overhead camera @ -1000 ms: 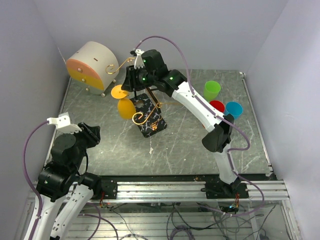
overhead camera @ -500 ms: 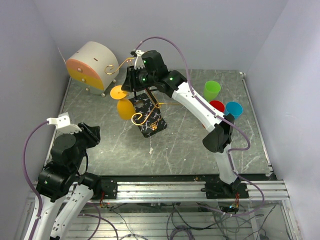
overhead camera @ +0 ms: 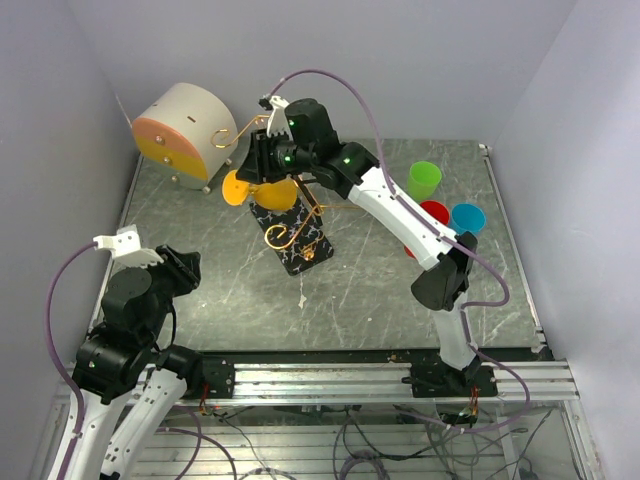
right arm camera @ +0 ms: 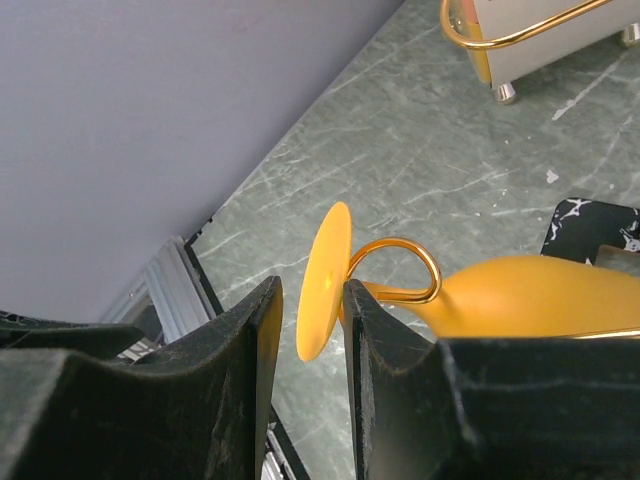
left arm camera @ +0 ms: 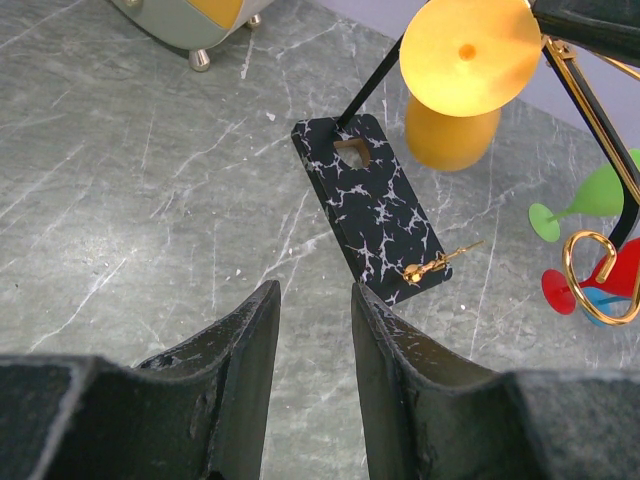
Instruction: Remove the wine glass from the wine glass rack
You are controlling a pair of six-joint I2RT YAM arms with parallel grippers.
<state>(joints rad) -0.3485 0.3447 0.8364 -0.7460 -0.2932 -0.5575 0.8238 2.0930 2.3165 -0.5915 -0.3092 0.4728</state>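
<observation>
The orange wine glass [overhead camera: 278,193] lies nearly level, its stem through a gold hook of the wine glass rack [overhead camera: 280,237]. The rack's black marble base [overhead camera: 300,240] lies flat on the table. My right gripper [overhead camera: 246,178] is at the glass's foot [overhead camera: 234,188]. In the right wrist view the foot [right arm camera: 322,275] stands edge-on between my slightly parted jaws [right arm camera: 310,292]. It touches the right finger, with a gap to the left one, and the bowl [right arm camera: 530,295] is beyond. My left gripper [overhead camera: 186,266] is partly shut and empty, well above the table at the near left. Its view shows the glass [left arm camera: 465,60] and the base [left arm camera: 375,215].
A round beige-and-orange drawer box [overhead camera: 185,135] stands at the back left. Green [overhead camera: 423,180], red [overhead camera: 434,212] and blue [overhead camera: 467,218] glasses stand at the right. A gold screw [left arm camera: 436,265] lies on the marble base. The walls are close at the left, back and right.
The glass's bowl has swung up and right, from hanging below the foot to nearly level under my right wrist. The right arm shifted slightly. The left arm has not moved.
</observation>
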